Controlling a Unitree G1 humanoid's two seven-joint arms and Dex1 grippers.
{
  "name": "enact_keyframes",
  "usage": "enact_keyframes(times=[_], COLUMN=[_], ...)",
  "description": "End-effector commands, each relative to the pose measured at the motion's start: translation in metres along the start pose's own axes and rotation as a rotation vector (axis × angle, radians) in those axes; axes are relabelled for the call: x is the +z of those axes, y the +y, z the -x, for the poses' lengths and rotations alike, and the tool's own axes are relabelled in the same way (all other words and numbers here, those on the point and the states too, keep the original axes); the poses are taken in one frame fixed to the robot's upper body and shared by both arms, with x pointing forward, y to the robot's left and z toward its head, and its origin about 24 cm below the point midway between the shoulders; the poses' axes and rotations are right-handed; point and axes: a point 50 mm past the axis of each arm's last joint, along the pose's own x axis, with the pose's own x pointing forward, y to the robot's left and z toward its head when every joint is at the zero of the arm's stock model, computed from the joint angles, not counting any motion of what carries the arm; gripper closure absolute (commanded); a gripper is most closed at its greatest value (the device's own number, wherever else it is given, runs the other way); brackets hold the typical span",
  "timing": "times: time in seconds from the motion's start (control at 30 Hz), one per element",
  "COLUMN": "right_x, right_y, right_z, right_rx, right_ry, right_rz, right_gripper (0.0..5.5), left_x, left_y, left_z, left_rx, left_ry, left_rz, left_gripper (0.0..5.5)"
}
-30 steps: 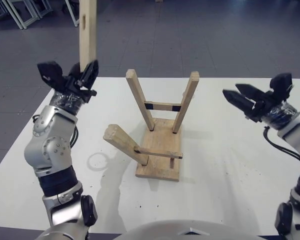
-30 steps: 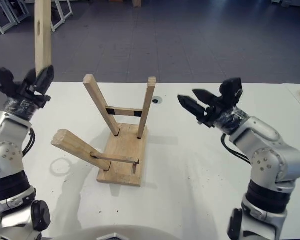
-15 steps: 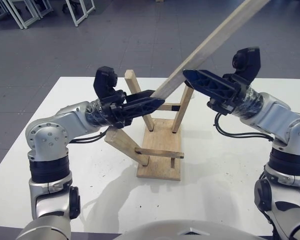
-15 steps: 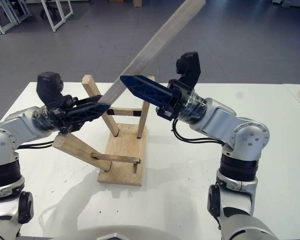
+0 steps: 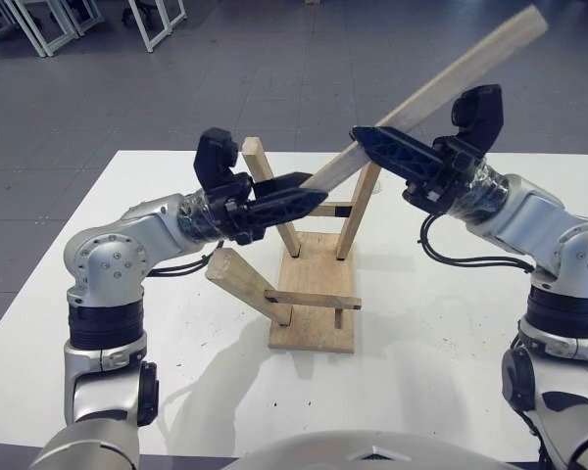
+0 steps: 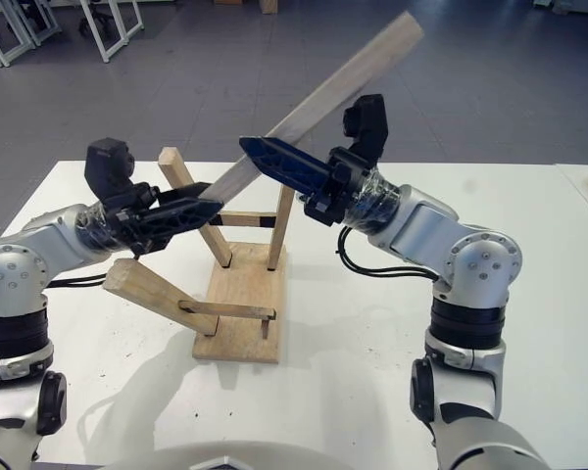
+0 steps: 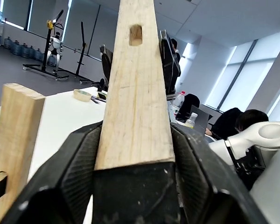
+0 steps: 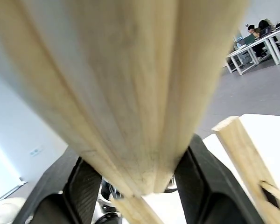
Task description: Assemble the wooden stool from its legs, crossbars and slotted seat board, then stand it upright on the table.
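Left claw [image 5: 304, 188]: we see it clamped on the pale wooden stool leg [image 5: 451, 78].
Right claw [image 5: 367, 137]: now closed on it too.
Change: leg swung down from vertical, being handed from left claw to right.

Both eye views look forward and down from the head onto the stool [image 5: 314, 323], near it, sharing the whole scene with a slight sideways offset. The wrist views sit above the stool, very close along the leg [image 7: 135, 107], from opposite sides.
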Motion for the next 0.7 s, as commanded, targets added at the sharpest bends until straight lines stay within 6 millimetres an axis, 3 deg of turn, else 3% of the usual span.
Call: enact_keyframes(times=[0.03,0.13,0.2,0.3,0.4,0.53,0.7], right_x=[0.01,0.022,0.02,-0.003,-0.037,-0.068,-0.08], right_y=[-0.005,-0.008,-0.007,-0.009,-0.01,-0.013,-0.02], right_z=[0.009,0.036,0.056,0.091,0.113,0.111,0.096], right_rx=[-0.071,-0.17,-0.234,-0.359,-0.334,-0.171,-0.022], right_ry=[-0.017,-0.017,0.025,0.171,0.336,0.43,0.472], right_rz=[0.092,0.169,0.204,0.284,0.34,0.456,0.632], right_gripper=[3.47,3.47,3.47,3.47,3.47,3.47,3.47], left_x=[0.017,0.029,0.035,0.031,0.014,-0.008,-0.039], left_y=[0.008,0.008,0.008,0.005,0.004,0.005,0.013], left_z=[0.005,0.015,0.024,0.04,0.055,0.066,0.076], left_rx=[0.074,0.116,0.157,0.268,0.379,0.468,0.519], left_ry=[-0.063,-0.116,-0.155,-0.2,-0.213,-0.206,-0.215], left_rz=[-0.03,-0.052,-0.068,-0.077,-0.06,-0.017,0.053], left_gripper=[2.35,1.91,1.56,1.4,1.4,1.4,1.4])
